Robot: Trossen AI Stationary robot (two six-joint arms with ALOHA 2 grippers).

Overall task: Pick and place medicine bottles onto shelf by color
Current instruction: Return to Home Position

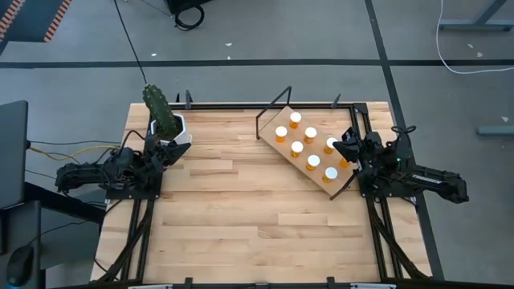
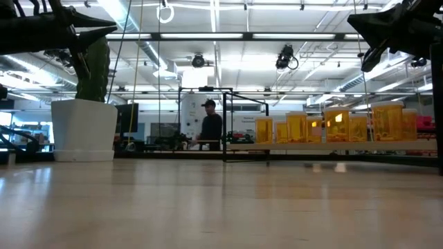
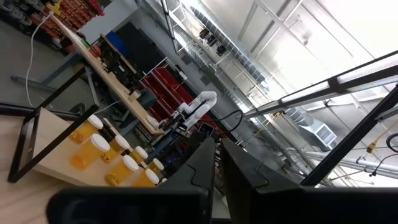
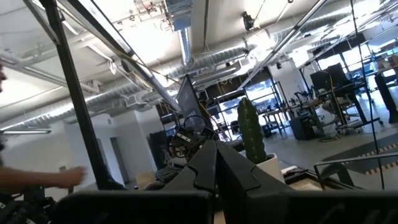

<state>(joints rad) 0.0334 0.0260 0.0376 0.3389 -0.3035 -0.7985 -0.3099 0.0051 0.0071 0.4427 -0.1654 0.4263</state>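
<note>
Shelf (image 3: 61,154): tilted light-wood board, with a black wire frame along its near side.
Medicine bottles (image 3: 98,143): amber, white-capped, standing in rows on the shelf.
Left gripper (image 3: 217,149): fingers pressed together, well apart from the shelf.

The bottles (image 1: 297,148) stand on the shelf (image 1: 320,149) (right rear of table (image 1: 241,233)).

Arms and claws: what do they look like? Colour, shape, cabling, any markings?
The left arm and right arm are both black, built of chunky boxy segments. The left claw and right claw match: two dark fingers tapering to narrow tips. Thin yellowish cables run to the left arm. No markings are legible.
</note>
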